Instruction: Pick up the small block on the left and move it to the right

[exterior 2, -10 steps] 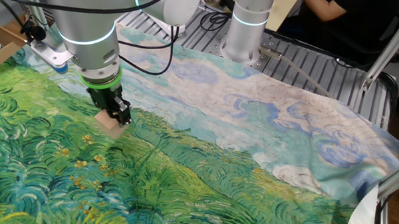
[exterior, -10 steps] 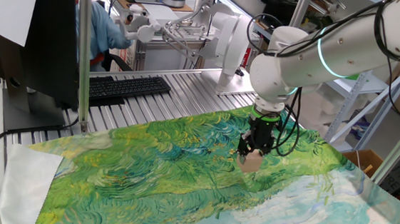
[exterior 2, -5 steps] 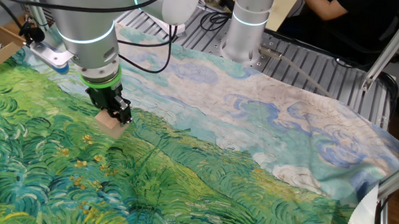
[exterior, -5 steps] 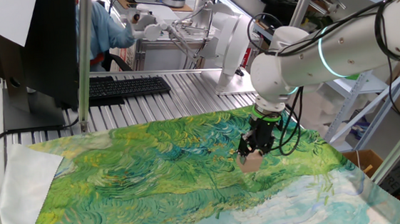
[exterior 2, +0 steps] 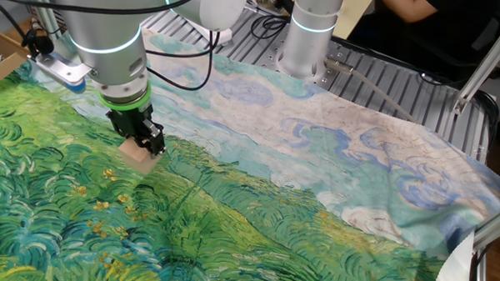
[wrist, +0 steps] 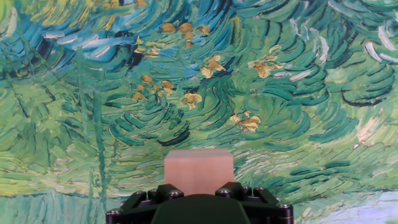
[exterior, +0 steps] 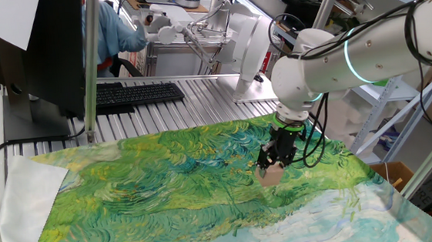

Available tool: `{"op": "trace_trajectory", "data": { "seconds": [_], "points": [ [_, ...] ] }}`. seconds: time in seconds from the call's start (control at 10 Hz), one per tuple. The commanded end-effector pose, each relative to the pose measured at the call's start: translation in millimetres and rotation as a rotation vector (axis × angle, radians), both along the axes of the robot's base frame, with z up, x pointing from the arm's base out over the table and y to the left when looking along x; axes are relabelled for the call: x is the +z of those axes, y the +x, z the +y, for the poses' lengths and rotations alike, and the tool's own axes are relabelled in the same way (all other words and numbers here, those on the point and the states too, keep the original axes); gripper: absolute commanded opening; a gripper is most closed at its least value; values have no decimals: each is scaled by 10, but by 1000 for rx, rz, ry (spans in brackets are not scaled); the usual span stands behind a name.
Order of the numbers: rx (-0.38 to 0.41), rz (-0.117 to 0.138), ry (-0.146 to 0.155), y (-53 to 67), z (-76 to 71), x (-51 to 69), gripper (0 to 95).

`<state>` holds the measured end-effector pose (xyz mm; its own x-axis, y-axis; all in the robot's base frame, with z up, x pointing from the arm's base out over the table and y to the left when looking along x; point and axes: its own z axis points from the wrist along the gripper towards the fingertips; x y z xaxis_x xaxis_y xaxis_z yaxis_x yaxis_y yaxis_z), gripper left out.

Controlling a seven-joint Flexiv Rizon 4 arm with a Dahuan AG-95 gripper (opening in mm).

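Above the painted green cloth (exterior: 167, 187) covering the bench, claw (exterior: 272, 167) points straight down with the small block (exterior: 271, 174) at its tip. Same in the other fixed view: block (exterior 2: 136, 154) sits right under the black fingers (exterior 2: 151, 137), held above the cloth (exterior 2: 260, 198). Hand view shows block (wrist: 199, 172) centred just beyond the claw body. Claw part-spread around the block, holding it. Keyboard (exterior: 138, 94) sits behind on bare metal bench (exterior: 191, 100).
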<state>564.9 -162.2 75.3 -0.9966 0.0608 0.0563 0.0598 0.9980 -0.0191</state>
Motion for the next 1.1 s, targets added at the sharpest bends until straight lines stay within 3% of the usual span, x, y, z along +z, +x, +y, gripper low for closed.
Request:
{"op": "trace_trajectory", "data": {
  "seconds": [0.1, 0.8, 1.1],
  "points": [
    [-7, -2, 0, 1, -1, 0, 0],
    [-23, -1, -4, -56, 148, 67, 0],
    [-59, -2, -10, -86, 330, 48, 0]
  ]
}}
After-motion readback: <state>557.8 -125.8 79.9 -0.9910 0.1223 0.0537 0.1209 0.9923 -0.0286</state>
